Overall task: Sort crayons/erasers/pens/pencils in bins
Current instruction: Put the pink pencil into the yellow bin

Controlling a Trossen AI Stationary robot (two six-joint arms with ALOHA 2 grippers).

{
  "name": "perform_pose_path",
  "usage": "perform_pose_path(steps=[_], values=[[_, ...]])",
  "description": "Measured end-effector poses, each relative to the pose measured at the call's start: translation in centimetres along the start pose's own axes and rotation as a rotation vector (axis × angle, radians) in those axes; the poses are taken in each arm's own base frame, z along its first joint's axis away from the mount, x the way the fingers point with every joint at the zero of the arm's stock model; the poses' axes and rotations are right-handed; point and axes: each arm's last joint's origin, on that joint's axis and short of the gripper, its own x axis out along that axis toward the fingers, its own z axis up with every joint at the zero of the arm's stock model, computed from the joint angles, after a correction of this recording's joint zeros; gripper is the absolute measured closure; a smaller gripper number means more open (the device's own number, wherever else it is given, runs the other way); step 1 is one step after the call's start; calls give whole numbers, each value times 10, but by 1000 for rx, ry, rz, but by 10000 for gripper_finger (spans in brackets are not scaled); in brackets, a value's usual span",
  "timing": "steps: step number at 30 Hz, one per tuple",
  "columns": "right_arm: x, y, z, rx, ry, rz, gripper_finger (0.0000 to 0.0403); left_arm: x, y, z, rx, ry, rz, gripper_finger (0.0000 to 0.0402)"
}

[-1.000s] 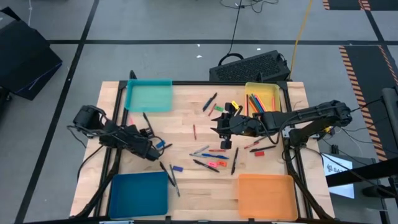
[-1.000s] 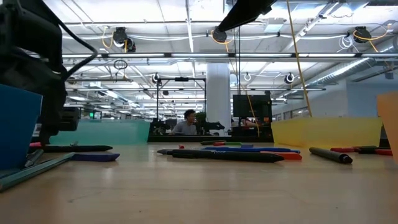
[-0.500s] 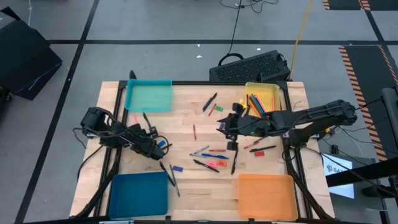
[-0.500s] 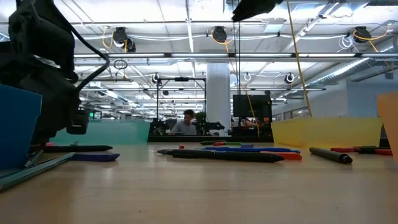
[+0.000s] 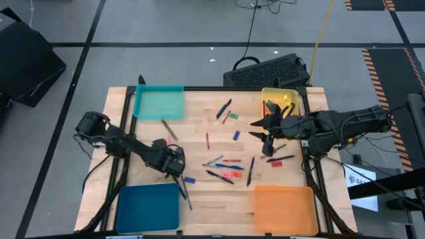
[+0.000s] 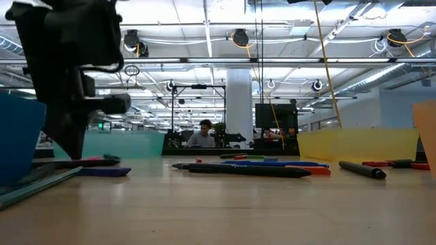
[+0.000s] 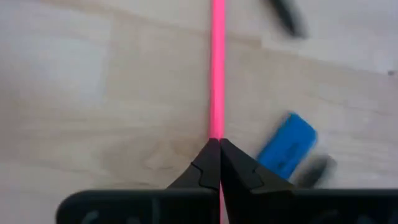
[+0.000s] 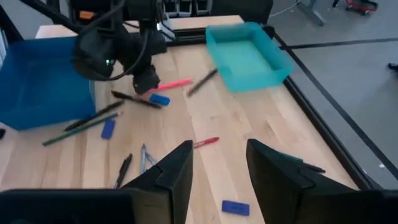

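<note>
A light wooden tabletop (image 5: 206, 123) with a black frame stands on a grey floor (image 5: 166, 63) marked with dark lines. Behind its far edge lies a black keyboard-like box (image 5: 265, 71), with a black cable (image 5: 251, 30) and a yellow cable (image 5: 321, 30) running away from it. In the low view, a person (image 6: 203, 135) sits far back under ceiling lights (image 6: 240, 37).

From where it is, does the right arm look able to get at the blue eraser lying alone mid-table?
Probably yes. The right gripper hangs open just right of the blue eraser, with bare wood between them. The left gripper, shut on a pink pencil, is well clear.
</note>
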Motion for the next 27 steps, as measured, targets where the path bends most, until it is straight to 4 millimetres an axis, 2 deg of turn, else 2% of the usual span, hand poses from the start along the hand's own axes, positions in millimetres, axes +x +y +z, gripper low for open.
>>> perform_pose_path(steps=[5,10,14,18,24,27], values=[[6,2,-2,-20,26,-5,261,-20,-19,0,102,-14,-104,397],[15,6,-3,-55,54,-9,261,-30,-26,2,217,-28,-118,394],[22,9,-5,-74,73,-13,261,-38,-10,1,235,-73,-107,356],[29,11,-11,-78,75,-13,261,-43,12,0,179,-167,-193,300],[39,13,-21,-63,58,-10,261,-29,41,-5,144,-333,-319,221],[45,16,-28,-64,51,-5,261,-17,47,-8,162,-389,-348,196]])
